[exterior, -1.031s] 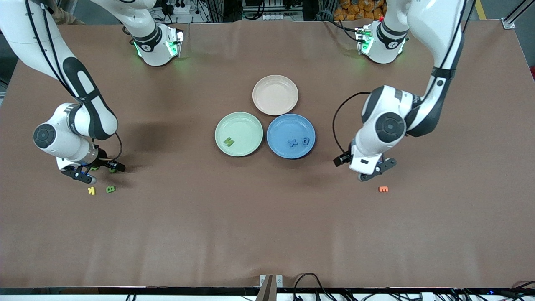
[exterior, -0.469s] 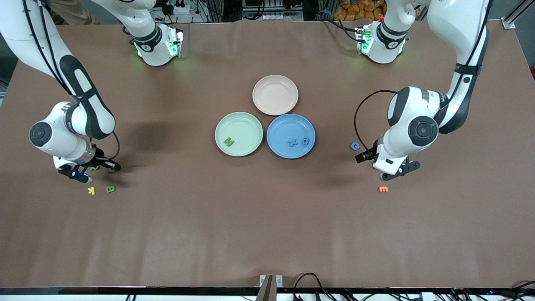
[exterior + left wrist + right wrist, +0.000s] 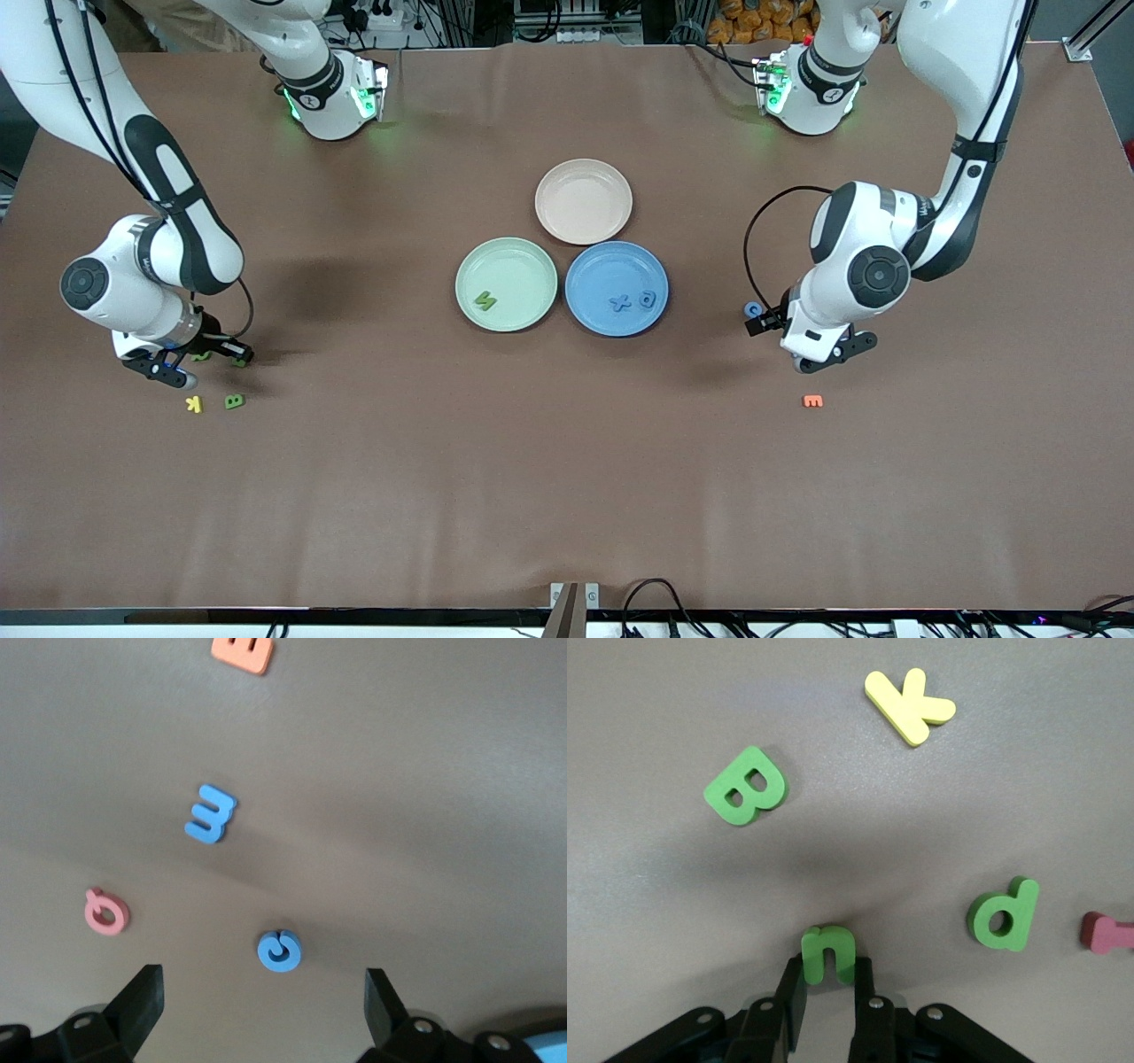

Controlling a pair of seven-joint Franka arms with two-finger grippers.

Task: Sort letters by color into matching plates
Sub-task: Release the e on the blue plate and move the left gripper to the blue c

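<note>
Right hand [image 3: 826,992] low at the counter [image 3: 567,496], right arm's end, fingers [image 3: 790,997] pinched on the green n [image 3: 827,953]. Left hand [image 3: 264,1010] hovers over the counter at left arm's end, fingers spread wide, holding nothing.

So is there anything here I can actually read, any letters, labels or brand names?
"n": green letter n, pinched in the right gripper.
"B": green piece.
"K": yellow piece.
"d": green piece.
"E": orange piece.
Arm markings: too small.
</note>
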